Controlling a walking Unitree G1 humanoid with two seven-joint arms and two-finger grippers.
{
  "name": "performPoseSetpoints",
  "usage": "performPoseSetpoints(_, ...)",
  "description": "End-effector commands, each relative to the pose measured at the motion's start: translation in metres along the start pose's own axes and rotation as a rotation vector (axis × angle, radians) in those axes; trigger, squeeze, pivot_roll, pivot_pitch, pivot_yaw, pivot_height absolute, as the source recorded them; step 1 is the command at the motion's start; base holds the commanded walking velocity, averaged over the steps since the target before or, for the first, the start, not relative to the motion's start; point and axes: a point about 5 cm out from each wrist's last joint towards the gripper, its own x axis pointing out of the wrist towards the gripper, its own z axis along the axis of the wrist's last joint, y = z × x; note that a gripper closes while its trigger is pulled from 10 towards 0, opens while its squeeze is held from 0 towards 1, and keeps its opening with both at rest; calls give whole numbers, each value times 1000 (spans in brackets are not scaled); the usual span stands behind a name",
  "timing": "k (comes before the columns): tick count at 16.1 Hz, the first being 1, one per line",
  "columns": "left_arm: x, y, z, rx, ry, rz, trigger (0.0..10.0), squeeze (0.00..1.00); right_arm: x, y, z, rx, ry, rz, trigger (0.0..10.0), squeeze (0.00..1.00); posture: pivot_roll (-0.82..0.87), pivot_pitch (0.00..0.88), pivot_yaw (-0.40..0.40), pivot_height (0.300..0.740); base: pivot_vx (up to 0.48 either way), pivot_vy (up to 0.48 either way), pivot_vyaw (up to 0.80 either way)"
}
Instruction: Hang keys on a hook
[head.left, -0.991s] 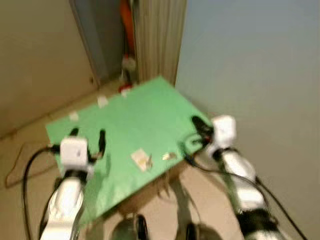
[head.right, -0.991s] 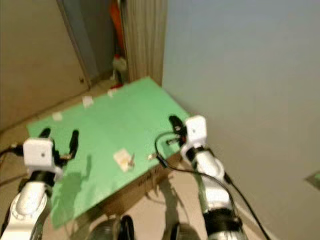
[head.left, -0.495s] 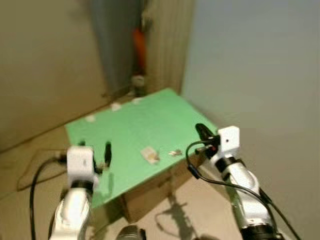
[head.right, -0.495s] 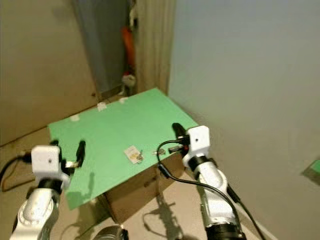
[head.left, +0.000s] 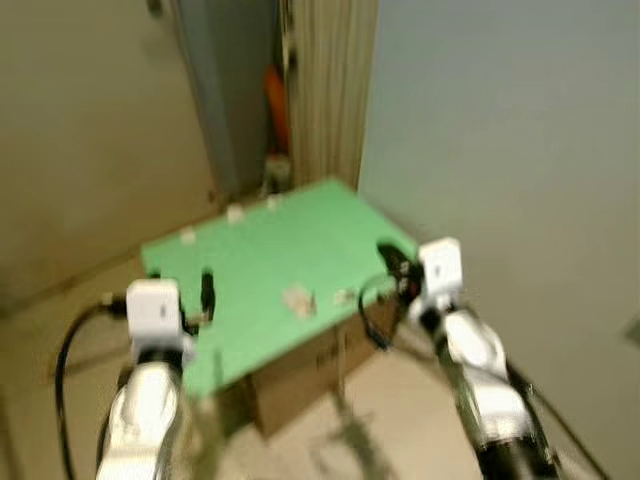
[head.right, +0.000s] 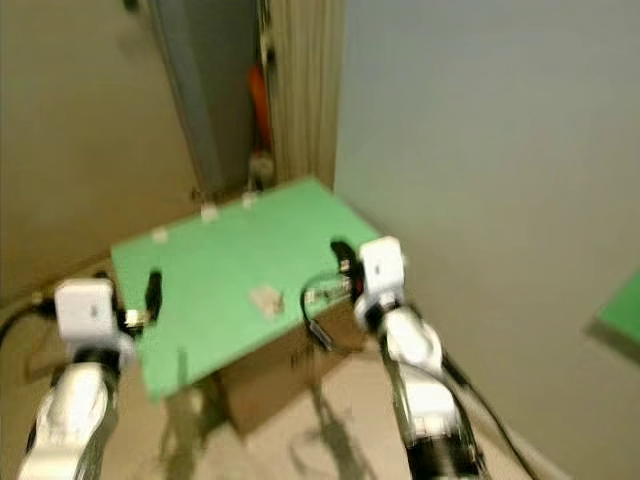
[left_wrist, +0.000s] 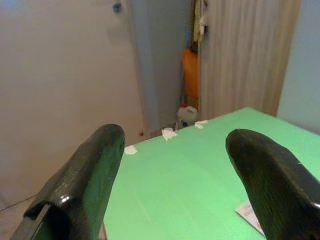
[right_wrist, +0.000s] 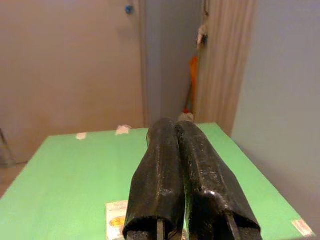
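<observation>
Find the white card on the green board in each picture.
Left eye view: white card mid green board.
Right eye view: card mid-board again.
Left wrist view: card by one black finger.
Right wrist view: card beside the closed fingers.
Shared landmark: orange object in the corner.

green board (head.left: 270, 265) on cardboard box (head.left: 300, 375) | orange object (left_wrist: 189, 70) in corner

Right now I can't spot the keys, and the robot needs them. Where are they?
The keys lie on the green board near its front edge, beside a small white card, just to the left of the right gripper.
</observation>
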Motion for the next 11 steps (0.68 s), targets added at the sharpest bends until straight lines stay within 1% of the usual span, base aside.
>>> performPoseSetpoints(1,3,1,3,13,-4,7,10000,0,2,1,1,-1,7,12,10000,0,-66,0,51,740,307,-368,613)
performPoseSetpoints(4,6,1,2,19,1,21,10000,0,3,4,-3,-10,25,22,10000,0,-66,0,51,740,306,-368,606)
performPoseSetpoints(6,10,2,1,5,6,44,10000,0,5,5,-3,-18,31,29,10000,0,-66,0,47,740,306,-368,597)
performPoseSetpoints(8,12,4,1,20,6,53,10000,0,7,4,-3,-18,34,33,10000,0,-66,0,45,740,309,-362,581)
performPoseSetpoints(9,14,7,1,32,6,58,10000,0,8,4,-3,-16,37,34,10000,0,-62,0,44,740,319,-352,0)
performPoseSetpoints(11,17,7,0,89,13,57,10000,0,11,6,-4,-15,40,43,10000,0,-54,0,44,740,324,-351,0)
